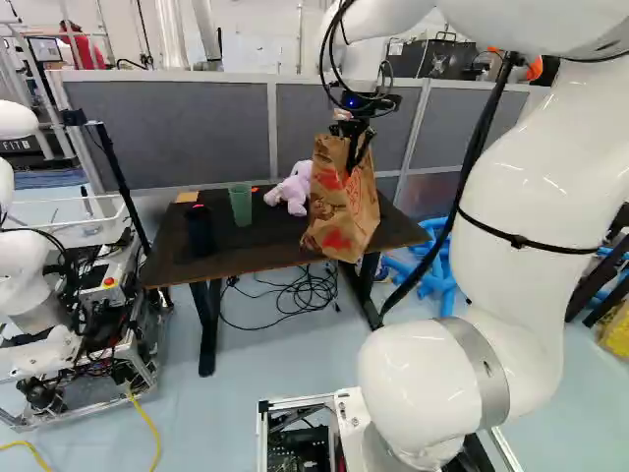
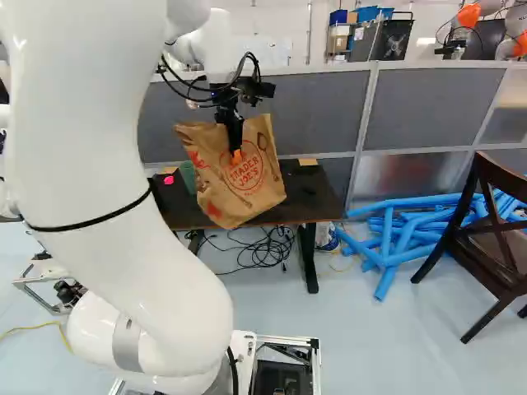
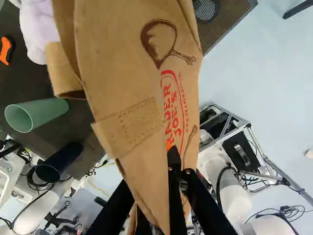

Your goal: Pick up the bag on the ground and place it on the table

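Note:
In the left base view my gripper (image 1: 354,143) is over the right part of the dark table (image 1: 265,258), shut on the top of the brown paper bag (image 1: 344,211). The bag hangs tilted at the table's front edge; whether its bottom touches the tabletop I cannot tell. In the right base view the printed side of the bag (image 2: 239,183) faces the camera. Seen from the wrist, the gripper (image 3: 166,196) pinches the paper of the bag (image 3: 137,93), which hides part of the fingers.
On the table are a green cup (image 1: 241,205), a dark cup (image 1: 200,230) and a lilac plush toy (image 1: 293,189) beside the bag. Cables (image 1: 295,295) lie beneath. Blue tubes (image 2: 412,234) and a wooden chair (image 2: 494,239) stand to the right; another robot (image 1: 69,315) is at the left.

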